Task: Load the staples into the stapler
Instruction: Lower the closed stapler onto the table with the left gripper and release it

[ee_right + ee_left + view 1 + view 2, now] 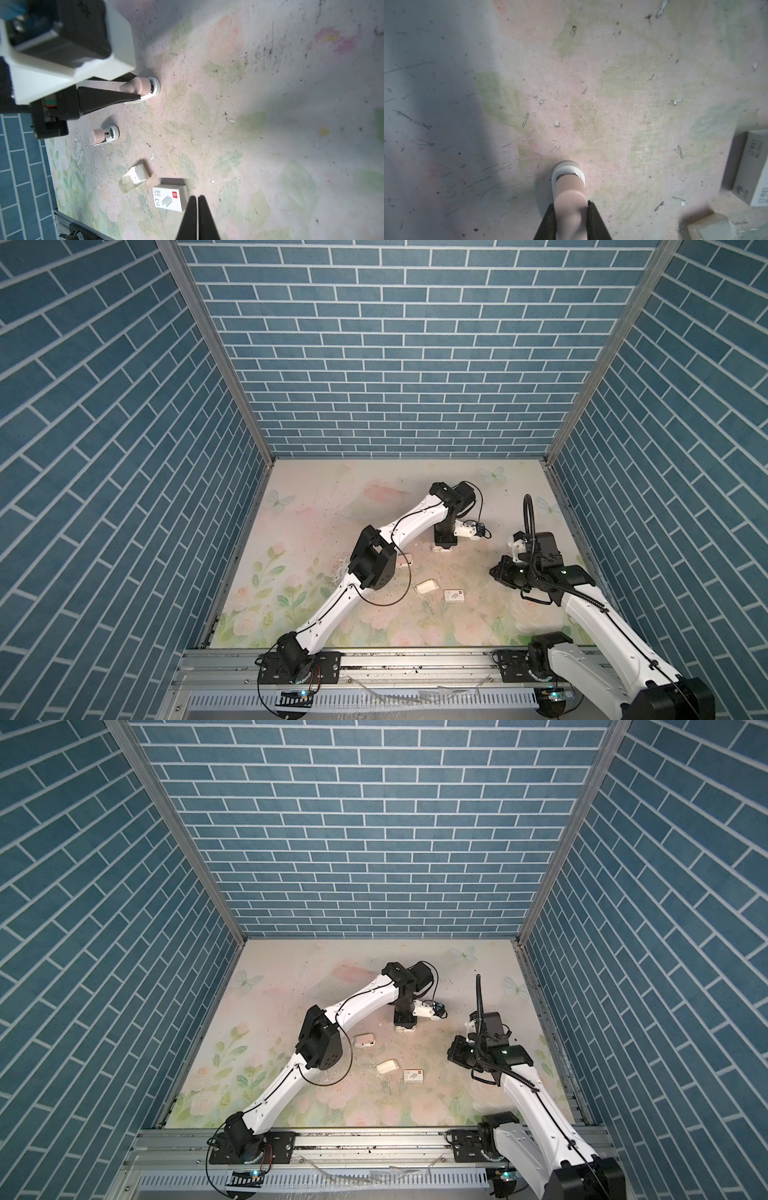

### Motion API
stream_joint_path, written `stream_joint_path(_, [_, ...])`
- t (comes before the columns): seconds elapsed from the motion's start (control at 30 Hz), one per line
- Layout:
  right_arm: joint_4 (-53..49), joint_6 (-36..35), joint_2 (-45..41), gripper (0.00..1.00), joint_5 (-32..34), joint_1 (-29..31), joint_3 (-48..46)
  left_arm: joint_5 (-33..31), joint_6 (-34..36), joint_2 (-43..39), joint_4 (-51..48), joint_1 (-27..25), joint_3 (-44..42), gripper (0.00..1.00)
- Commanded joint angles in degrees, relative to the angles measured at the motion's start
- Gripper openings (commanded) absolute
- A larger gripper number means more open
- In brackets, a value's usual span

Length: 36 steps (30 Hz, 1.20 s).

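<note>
Two staplers are on my screen. Going from left to right in a top view, I meet first the second stapler (364, 1040), lying on the floral mat (291, 986) near the elbow of the left arm. After it come a cream plastic piece (386, 1066) and the white box (413, 1075) with the red mark. A little farther back is the left gripper (571, 203), pointing down, its jaws clamped on the stapler (569, 182). The long axis of this stapler runs across the fingers, parallel to the mat, and I cannot tell whether it touches. At the right is the right gripper (197, 197), jaws pressed together and holding nothing. The staple strips I cannot find. I see only loose single staples (526, 120) scattered on the mat, so I judge the strips may be inside the box or the cream piece, but this is hidden. For the coming move, what matters is that the box lies just beside the right fingertips in the right wrist view, on the side toward the left arm, and apart from the busy left jaws. So the right arm is nearer and free, and I think it should fetch the staples.
</note>
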Motion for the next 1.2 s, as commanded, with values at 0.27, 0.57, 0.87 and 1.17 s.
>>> stream_joint_path(0.27, [0.9, 1.1, -0.7, 0.07, -2.7, 0.0, -1.4, 3.2, 1.7, 15.2, -13.0, -3.4, -8.0, 0.08])
stream_joint_path(0.57, [3.7, 0.9, 1.0, 0.07, -4.3, 0.0, -1.8, 2.2, 0.5, 15.6, -12.2, -3.5, -8.9, 0.09])
stream_joint_path(0.87, [3.2, 0.6, -0.1, 0.08, -1.0, 0.0, -1.5, 2.1, -0.6, 9.1, -8.4, -3.4, -11.1, 0.13])
stream_joint_path(1.17, [2.4, 0.7, -0.9, 0.08, 1.6, 0.0, -0.7, 0.8, -0.5, 0.3, -5.6, -3.0, -11.4, 0.13])
